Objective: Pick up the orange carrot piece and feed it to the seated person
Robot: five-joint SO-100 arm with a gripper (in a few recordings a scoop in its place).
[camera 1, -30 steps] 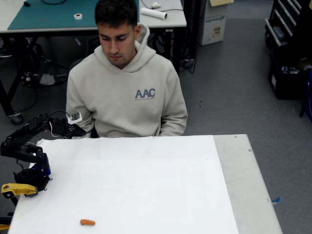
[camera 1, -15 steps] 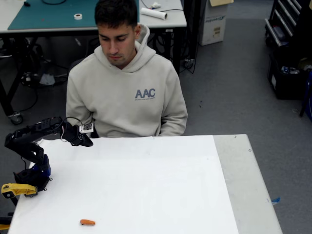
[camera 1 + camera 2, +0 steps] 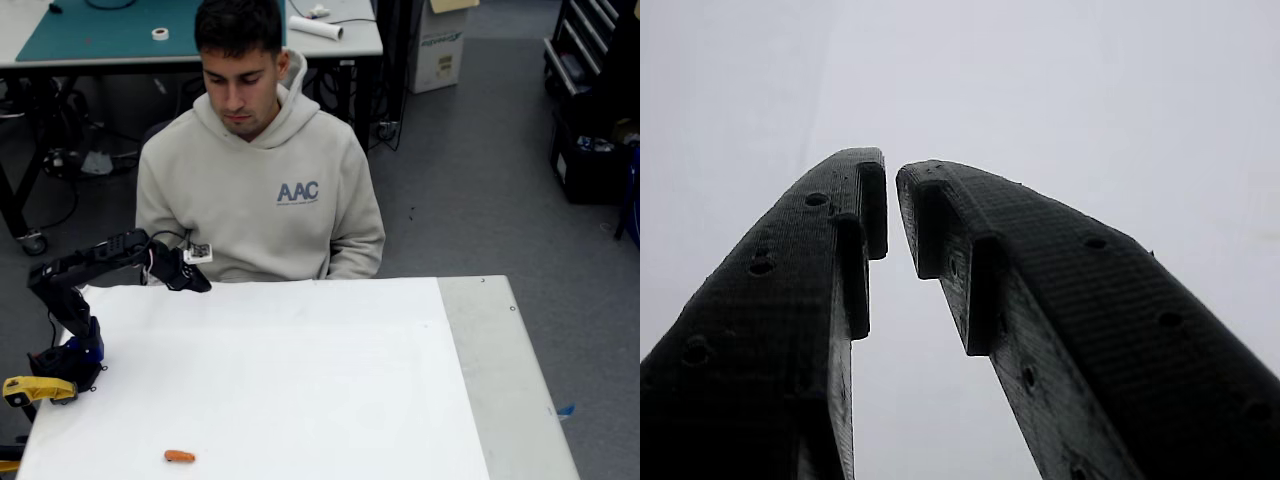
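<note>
The orange carrot piece (image 3: 180, 456) lies flat on the white table near the front left edge in the fixed view. The seated person (image 3: 255, 190), in a beige hoodie, sits behind the table's far edge and looks down. My black gripper (image 3: 201, 284) hangs over the far left edge of the table, just in front of the person's arm and well away from the carrot. In the wrist view the gripper (image 3: 890, 175) points at bare white surface. Its two fingers (image 3: 970, 260) stand nearly together with a thin gap at the tips and nothing between them.
The white table (image 3: 330, 370) spreads bare to the right of the carrot, with a grey strip (image 3: 500, 370) along its right side. A yellow clamp (image 3: 38, 388) holds the arm's blue base (image 3: 72, 360) at the left edge. Behind the person stands a workbench (image 3: 110, 30).
The arm has stretched out to the right along the table's far edge, carrying the gripper rightward and slightly lower. The carrot and the person have not moved.
</note>
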